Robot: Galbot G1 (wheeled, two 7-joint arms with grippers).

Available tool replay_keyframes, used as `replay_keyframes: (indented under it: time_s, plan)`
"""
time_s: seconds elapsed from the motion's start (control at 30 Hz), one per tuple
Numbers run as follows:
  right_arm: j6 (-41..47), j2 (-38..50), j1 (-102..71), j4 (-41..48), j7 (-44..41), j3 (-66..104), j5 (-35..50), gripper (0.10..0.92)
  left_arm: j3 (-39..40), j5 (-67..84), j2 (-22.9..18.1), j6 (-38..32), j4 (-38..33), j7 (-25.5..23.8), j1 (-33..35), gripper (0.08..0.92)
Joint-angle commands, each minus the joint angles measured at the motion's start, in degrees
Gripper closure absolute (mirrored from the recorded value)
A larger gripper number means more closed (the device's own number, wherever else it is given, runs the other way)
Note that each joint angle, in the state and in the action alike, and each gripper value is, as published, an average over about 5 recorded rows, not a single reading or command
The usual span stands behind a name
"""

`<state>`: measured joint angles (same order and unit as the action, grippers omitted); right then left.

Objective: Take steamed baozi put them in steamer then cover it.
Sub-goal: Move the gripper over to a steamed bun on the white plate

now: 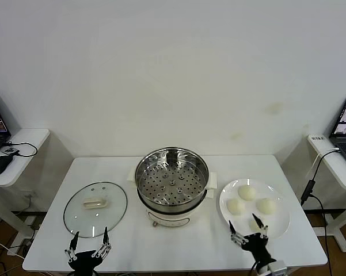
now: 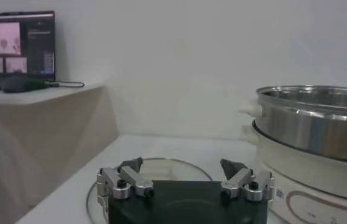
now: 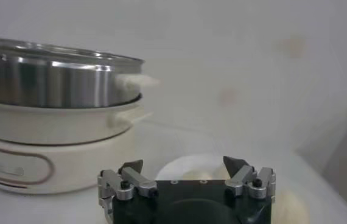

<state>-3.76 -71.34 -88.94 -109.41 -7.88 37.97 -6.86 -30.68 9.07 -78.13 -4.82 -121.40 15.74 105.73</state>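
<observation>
Both tools sit at the near edge of the white worktop (image 1: pixel 178 253) with fingers spread and holding nothing: the left tool (image 1: pixel 90 242) just before the glass cover (image 1: pixel 95 209), the right tool (image 1: pixel 248 231) at the near rim of a white plate (image 1: pixel 279 227). Four steamed baozi (image 1: pixel 247 192) lie on that plate, the nearest partly hidden behind the right tool. One steamer (image 1: pixel 171 179) stands between cover and plate, empty, on its white cooker base (image 1: pixel 171 218).
</observation>
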Motion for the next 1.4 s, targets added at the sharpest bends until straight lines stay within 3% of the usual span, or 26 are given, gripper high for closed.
replay_keyframes:
  time_s: [0.03,0.3,0.43,0.77,1.13,1.4]
  plan:
    - [1.11,8.07,7.75,1.83,-3.54,3.20,-13.50,0.203,-2.13,-1.74,0.83,1.77,0.03,-1.24,-1.94,0.177]
    - [8.80,20.24,17.82,8.20,-18.31,2.15,-23.80,0.203,-1.88,-4.11,0.55,1.86,1.50,-0.37,-2.91,0.177]
    - [8.35,26.25,23.59,12.74,-26.13,-1.61,-26.10,0.202,-1.58,-4.53,-0.06,1.77,1.81,-0.08,-3.19,0.177]
    - [7.25,40.46,43.46,23.60,-43.79,-20.76,-16.57,0.202,-1.74,-5.33,-0.49,1.56,1.94,0.47,-2.83,0.177]
    - [3.11,37.41,70.82,36.37,-52.52,-52.83,-11.86,0.203,-2.35,-5.41,-0.23,1.67,1.82,0.52,-2.82,0.177]
    - [3.12,33.16,77.08,40.82,-54.43,-62.95,-10.44,0.203,-3.04,-5.20,0.25,1.95,2.11,0.49,-3.26,0.177]
